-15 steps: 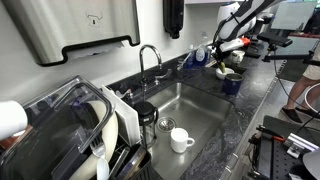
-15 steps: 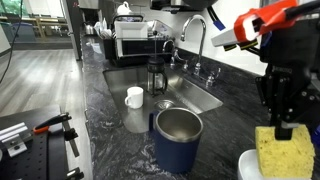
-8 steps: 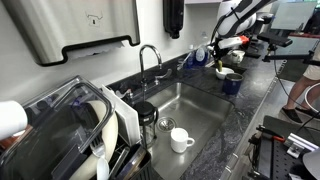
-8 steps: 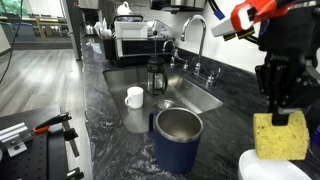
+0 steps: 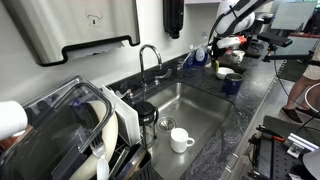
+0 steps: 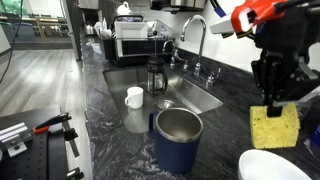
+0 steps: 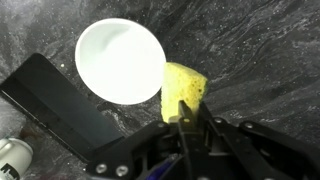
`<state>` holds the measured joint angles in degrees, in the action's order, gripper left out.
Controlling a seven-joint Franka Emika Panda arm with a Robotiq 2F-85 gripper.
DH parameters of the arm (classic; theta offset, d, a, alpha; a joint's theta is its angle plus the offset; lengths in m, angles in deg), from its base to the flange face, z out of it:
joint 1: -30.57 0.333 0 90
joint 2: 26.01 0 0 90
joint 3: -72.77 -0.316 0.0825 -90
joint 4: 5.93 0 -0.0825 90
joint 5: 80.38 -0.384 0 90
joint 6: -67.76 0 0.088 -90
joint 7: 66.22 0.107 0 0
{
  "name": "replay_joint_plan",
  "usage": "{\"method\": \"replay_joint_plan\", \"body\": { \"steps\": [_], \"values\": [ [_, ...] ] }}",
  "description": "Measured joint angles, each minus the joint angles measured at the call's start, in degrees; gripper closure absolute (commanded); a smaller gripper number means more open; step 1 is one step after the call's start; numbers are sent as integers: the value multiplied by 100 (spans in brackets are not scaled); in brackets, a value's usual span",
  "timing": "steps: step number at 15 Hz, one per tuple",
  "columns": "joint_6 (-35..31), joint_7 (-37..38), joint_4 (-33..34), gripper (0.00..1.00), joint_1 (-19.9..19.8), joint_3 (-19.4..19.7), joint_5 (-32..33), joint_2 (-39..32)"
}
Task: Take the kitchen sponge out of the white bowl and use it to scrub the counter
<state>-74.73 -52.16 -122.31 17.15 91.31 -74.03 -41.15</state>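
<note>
The yellow kitchen sponge (image 6: 274, 126) hangs in my gripper (image 6: 275, 104), lifted above the dark speckled counter (image 6: 120, 150). In the wrist view the sponge (image 7: 183, 87) sticks out past my shut fingers (image 7: 189, 118), beside the white bowl (image 7: 120, 60), which stands empty on the counter (image 7: 250, 50). The bowl's rim (image 6: 278, 168) shows at the bottom right in an exterior view, below the sponge. In an exterior view the gripper (image 5: 226, 55) is far off at the counter's end above the bowl (image 5: 227, 72).
A dark blue cup (image 6: 177, 136) stands left of the bowl. The steel sink (image 6: 170, 88) holds a white mug (image 6: 134, 96) and a coffee press (image 6: 156, 73). A faucet (image 6: 190, 40) stands behind it. A flat black object (image 7: 60, 100) lies by the bowl.
My gripper has moved the sponge slightly sideways, close beside the bowl.
</note>
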Motion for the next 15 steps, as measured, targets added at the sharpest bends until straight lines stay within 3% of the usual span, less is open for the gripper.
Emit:
{"method": "replay_joint_plan", "body": {
  "steps": [6,7,10,14,15],
  "values": [
    [3,-7,-10,97,-2,-1,-17,0],
    [-9,41,-10,89,2,17,66,0],
    [-11,412,-9,89,28,137,456,0],
    [-11,438,-9,89,47,158,470,0],
    [-11,439,-9,97,50,158,470,0]
  ]
}}
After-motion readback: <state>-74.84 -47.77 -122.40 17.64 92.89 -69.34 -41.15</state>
